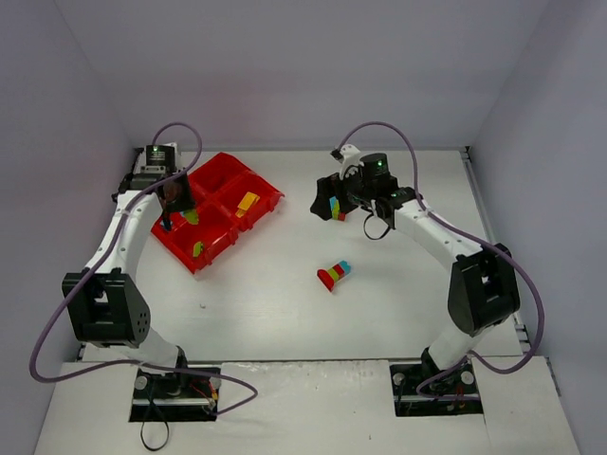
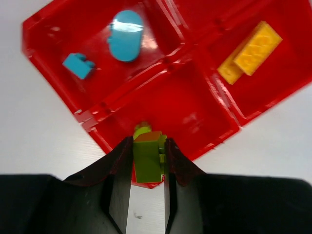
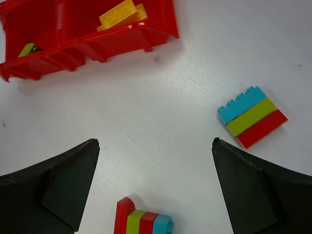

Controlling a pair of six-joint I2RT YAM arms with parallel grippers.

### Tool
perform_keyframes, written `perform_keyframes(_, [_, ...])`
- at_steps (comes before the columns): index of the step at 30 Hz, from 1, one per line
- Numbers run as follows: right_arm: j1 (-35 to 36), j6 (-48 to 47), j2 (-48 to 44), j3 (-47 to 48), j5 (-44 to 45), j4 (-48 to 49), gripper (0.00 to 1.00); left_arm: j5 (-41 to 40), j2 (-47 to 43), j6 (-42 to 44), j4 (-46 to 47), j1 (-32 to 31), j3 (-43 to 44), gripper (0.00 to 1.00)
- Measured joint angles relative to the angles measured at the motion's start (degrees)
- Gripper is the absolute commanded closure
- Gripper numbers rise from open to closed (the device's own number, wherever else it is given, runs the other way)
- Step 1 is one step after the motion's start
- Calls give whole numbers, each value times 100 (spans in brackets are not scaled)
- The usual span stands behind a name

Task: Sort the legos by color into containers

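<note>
Left gripper [image 2: 148, 146]: clamped on one lime green brick [image 2: 147, 161] over the near rim of the red tray [image 2: 146, 80], whose compartments hold two teal pieces [image 2: 126, 35], two yellow bricks [image 2: 251, 51] and a second green piece [image 2: 142, 128] (partly hidden below the held one). Right gripper [image 3: 155, 146]: jaws wide apart over the white worktop [image 3: 161, 87], nothing clamped. A red-green-red-teal stack [image 3: 141, 222] shows low between them, and a teal-green-red stack [image 3: 252, 117] lies off to one side.

2 white arms [image 1: 121, 239], black joint housings [image 1: 104, 308], purple cables [image 1: 379, 124], green lights [image 1: 153, 150]
</note>
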Motion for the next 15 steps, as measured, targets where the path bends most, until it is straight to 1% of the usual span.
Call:
perform_keyframes(2, [-46, 221, -81, -120, 264, 4, 4, -413, 26, 33, 37, 26, -118, 98])
perform_keyframes(3, [-74, 315, -129, -195, 393, 2, 3, -525, 76, 35, 42, 24, -144, 93])
perform_keyframes(5, [-105, 514, -236, -376, 654, 4, 3, -704, 238, 33, 92, 24, -170, 89])
perform_keyframes(6, [-111, 592, -280, -466, 743, 2, 4, -769, 328, 31, 151, 24, -197, 81])
perform_keyframes(7, [-114, 682, -317, -551, 807, 4, 4, -833, 411, 22, 197, 24, -232, 75])
perform_keyframes(8, [-116, 750, -345, -632, 863, -2, 4, -874, 494, 22, 208, 24, -251, 73])
perform_keyframes(9, [-118, 831, -369, -702, 911, -7, 4, -903, 573, 13, 210, 24, -254, 67])
perform_keyframes(10, [-133, 898, -385, -761, 957, -11, 3, -918, 645, 17, 227, 24, -256, 63])
perform_keyframes(11, [-144, 966, -402, -815, 990, -11, 4, -931, 715, 0, 264, 24, -262, 61])
perform_keyframes(12, [-149, 1029, -417, -872, 1021, -13, 4, -940, 756, -15, 293, 24, -271, 56])
perform_keyframes(15, [-168, 1207, -455, -1025, 1093, -37, 4, -944, 793, -57, 337, 22, -306, 48])
